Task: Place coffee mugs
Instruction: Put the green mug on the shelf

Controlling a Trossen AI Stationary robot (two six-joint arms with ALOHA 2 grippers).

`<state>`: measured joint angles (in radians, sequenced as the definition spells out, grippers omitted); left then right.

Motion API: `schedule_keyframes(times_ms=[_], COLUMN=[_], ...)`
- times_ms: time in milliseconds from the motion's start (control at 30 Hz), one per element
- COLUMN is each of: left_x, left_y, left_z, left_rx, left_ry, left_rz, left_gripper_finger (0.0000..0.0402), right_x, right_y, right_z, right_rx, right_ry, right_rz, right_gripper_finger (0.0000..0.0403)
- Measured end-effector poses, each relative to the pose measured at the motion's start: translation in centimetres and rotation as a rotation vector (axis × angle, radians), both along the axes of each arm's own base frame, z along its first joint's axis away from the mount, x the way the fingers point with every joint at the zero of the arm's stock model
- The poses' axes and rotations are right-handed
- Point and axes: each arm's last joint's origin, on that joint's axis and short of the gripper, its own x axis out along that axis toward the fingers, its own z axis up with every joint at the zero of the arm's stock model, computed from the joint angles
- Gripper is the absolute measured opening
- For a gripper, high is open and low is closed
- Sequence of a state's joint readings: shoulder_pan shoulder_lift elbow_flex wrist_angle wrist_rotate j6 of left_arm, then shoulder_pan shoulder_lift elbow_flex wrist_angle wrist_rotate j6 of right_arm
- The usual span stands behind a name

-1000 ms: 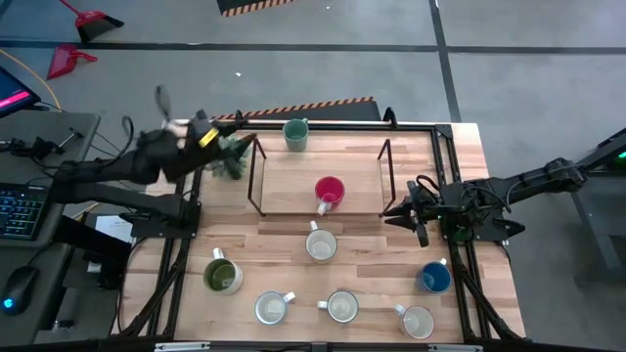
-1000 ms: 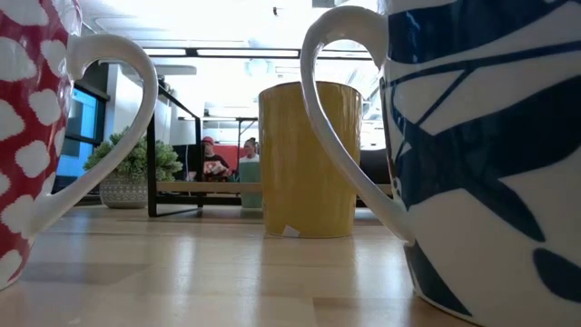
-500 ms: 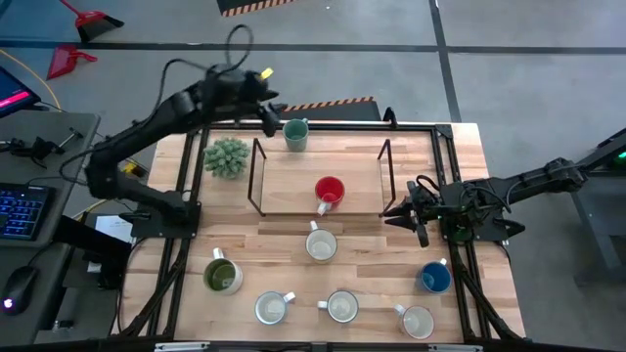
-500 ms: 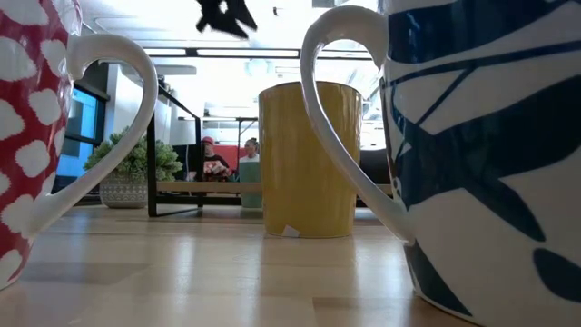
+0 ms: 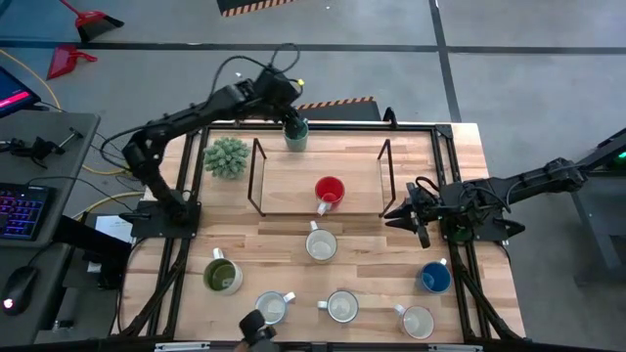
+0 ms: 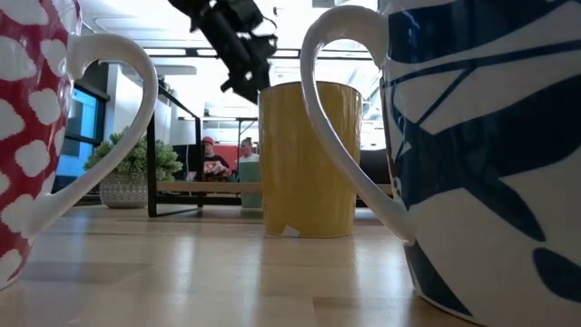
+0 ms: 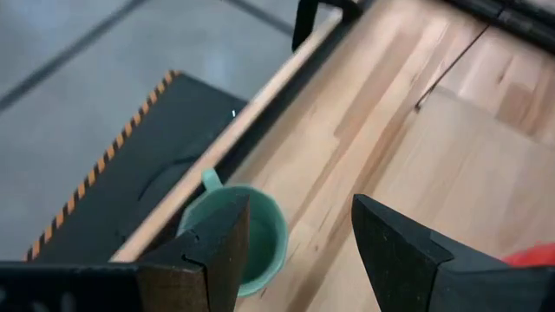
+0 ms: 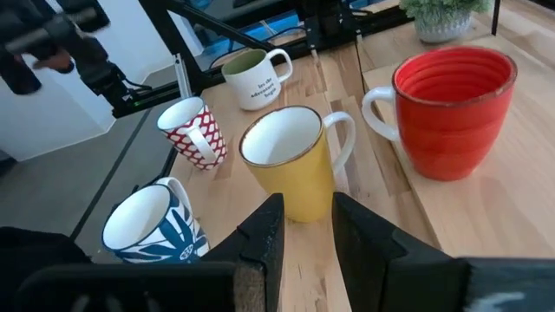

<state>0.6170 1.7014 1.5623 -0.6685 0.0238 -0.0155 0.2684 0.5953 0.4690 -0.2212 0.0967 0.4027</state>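
A teal mug (image 5: 295, 134) stands at the table's far edge, its handle toward the far side (image 7: 211, 180). My left gripper (image 5: 291, 121) hovers open just above it; in the left wrist view the mug (image 7: 260, 234) shows beside one finger. A red mug (image 5: 330, 191) stands on the raised board (image 5: 293, 171). A yellow mug (image 5: 321, 244), an olive mug (image 5: 222, 276), a blue mug (image 5: 435, 278) and three pale mugs (image 5: 342, 306) stand on the near half. My right gripper (image 5: 411, 217) waits at the board's right end, slightly open with nothing between its fingers.
A spiky potted plant (image 5: 227, 156) stands left of the board. Black frame posts (image 5: 256, 176) rise at the board's ends. In the low view a red-and-white mug (image 6: 27, 136) and a blue-and-white mug (image 6: 481, 154) stand close to the camera. People sit beyond the table.
My left arm has swung from the far left corner, over the plant, rightward along the far edge to the teal mug. It has come down and tipped its gripper downward. The fingers have stayed open. No mug has moved.
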Motion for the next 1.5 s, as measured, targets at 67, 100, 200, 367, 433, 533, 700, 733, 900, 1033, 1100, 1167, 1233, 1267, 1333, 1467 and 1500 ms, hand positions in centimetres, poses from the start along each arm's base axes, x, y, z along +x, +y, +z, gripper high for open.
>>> schedule_keyframes(times_ms=[67, 100, 200, 367, 433, 533, 700, 733, 900, 1033, 1100, 1167, 1233, 1267, 1333, 1467, 1500], left_x=[0.6, 0.8, 1.3, 1.7, 1.6, 1.8, 1.9, 1.9, 1.7, 1.7, 1.7, 1.6, 1.5, 1.5, 1.7, 1.8, 1.9], left_y=[0.4, 0.6, 0.9, 1.1, 1.2, 1.3, 1.3, 1.3, 1.3, 1.2, 1.2, 1.1, 1.0, 1.0, 0.8, 0.5, 0.5], left_z=[-1.3, -1.9, -3.2, -4.9, -5.4, -6.2, -6.3, -6.3, -6.4, -6.4, -6.5, -6.6, -6.6, -6.6, -6.6, -6.7, -6.9], left_rx=[-0.030, -0.043, -0.079, -0.139, -0.172, -0.215, -0.214, -0.210, -0.168, -0.132, -0.131, -0.157, -0.184, -0.182, -0.159, -0.146, -0.157], left_ry=[0.031, 0.047, 0.074, 0.122, 0.146, 0.157, 0.152, 0.156, 0.208, 0.235, 0.249, 0.251, 0.239, 0.239, 0.258, 0.277, 0.271], left_rz=[0.005, 0.005, -0.003, 0.011, 0.020, 0.044, 0.048, 0.052, 0.048, -0.011, -0.024, 0.005, 0.044, 0.034, -0.022, -0.057, -0.041], left_gripper_finger=[0.0193, 0.0193, 0.0193, 0.0193, 0.0193, 0.0193, 0.0192, 0.0192, 0.0192, 0.0192, 0.0192, 0.0192, 0.0192, 0.0192, 0.0192, 0.0192, 0.0192], right_x=[0.0, -0.1, -0.1, -0.2, -0.2, -0.2, -0.2, -0.2, -0.2, -0.2, -0.2, -0.2, -0.2, -0.2, -0.2, -0.2, -0.2], right_y=[0.0, 0.0, 0.0, 0.0, 0.0, 0.0, 0.0, 0.0, 0.0, 0.0, 0.0, 0.0, 0.0, 0.0, 0.0, 0.0, 0.0], right_z=[-0.1, -0.2, -0.4, -0.5, -0.5, -0.5, -0.5, -0.5, -0.5, -0.5, -0.5, -0.5, -0.5, -0.5, -0.5, -0.5, -0.5], right_rx=[0.015, 0.022, 0.049, 0.051, 0.050, 0.049, 0.045, 0.045, 0.043, 0.043, 0.047, 0.050, 0.050, 0.050, 0.050, 0.049, 0.048], right_ry=[0.017, 0.026, 0.052, 0.062, 0.062, 0.062, 0.061, 0.061, 0.060, 0.060, 0.061, 0.061, 0.061, 0.061, 0.061, 0.061, 0.060], right_rz=[-0.007, -0.011, -0.023, -0.024, -0.024, -0.024, -0.022, -0.022, -0.020, -0.020, -0.022, -0.022, -0.022, -0.022, -0.023, -0.023, -0.023], right_gripper_finger=[0.0080, 0.0080, 0.0080, 0.0080, 0.0080, 0.0080, 0.0080, 0.0080, 0.0080, 0.0080, 0.0080, 0.0080, 0.0080, 0.0080, 0.0080, 0.0080, 0.0080])
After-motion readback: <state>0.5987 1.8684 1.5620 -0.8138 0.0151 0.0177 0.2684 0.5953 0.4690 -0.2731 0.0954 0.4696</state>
